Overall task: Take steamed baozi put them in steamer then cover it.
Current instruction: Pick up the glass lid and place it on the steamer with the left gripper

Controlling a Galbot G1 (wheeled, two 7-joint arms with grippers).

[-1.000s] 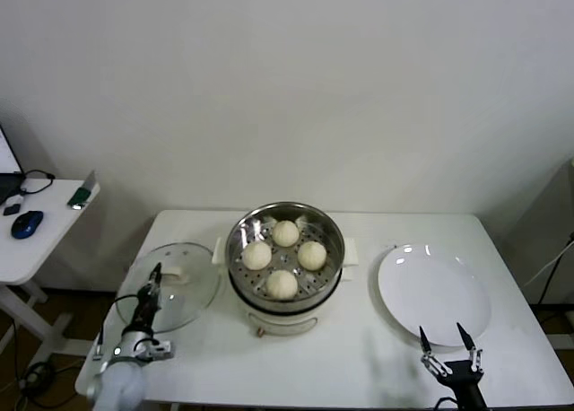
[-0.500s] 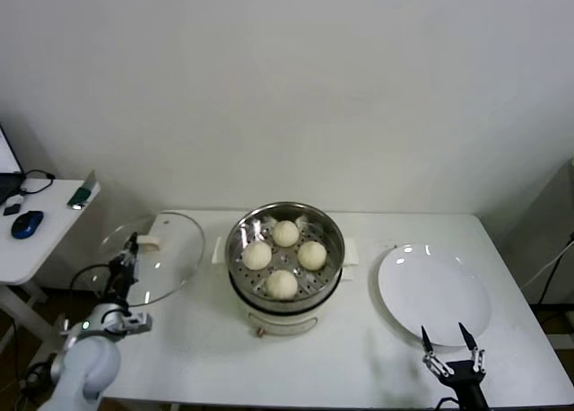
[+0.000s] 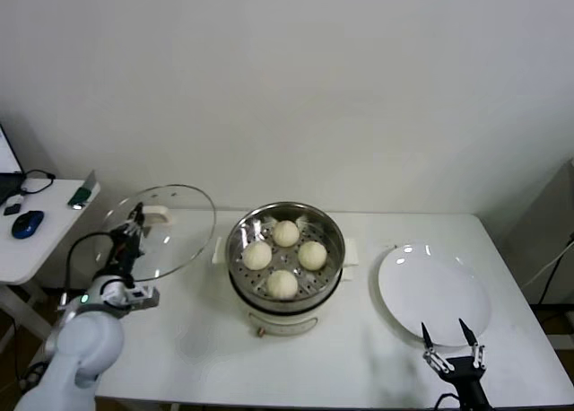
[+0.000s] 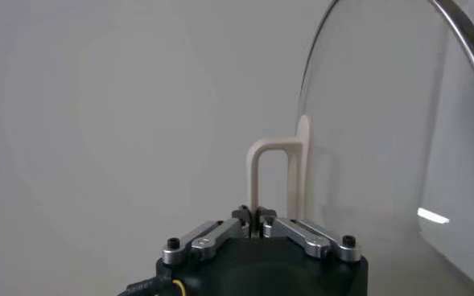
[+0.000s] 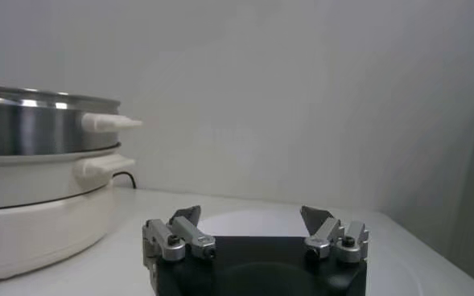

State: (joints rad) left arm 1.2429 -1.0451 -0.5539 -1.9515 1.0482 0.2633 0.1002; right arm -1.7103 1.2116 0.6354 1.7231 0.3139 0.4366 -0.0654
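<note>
Several steamed baozi (image 3: 285, 257), round and cream-white, lie on the perforated tray of the shiny steel steamer (image 3: 334, 227) at the table's middle. The cover (image 3: 175, 230), a clear glass lid with a metal rim, hangs roughly level in the air to the steamer's left, above the table's left end. My left gripper (image 3: 134, 224) is shut on the cover's cream handle (image 4: 270, 173). The glass pane (image 4: 389, 145) lies beneath that handle. My right gripper (image 3: 446, 344) stays open low at the table's front right, and nothing lies between its fingers (image 5: 183, 220).
A flat white plate (image 3: 434, 292) lies right of the steamer, just beyond the right gripper. The steamer's white base and side handle (image 5: 108, 122) show in the right wrist view. A side desk (image 3: 36, 236) with a blue mouse stands to the far left.
My left gripper has lifted the cover off the table's left part, carrying it up and back, and kept it roughly level. The right arm has stayed where it was.
</note>
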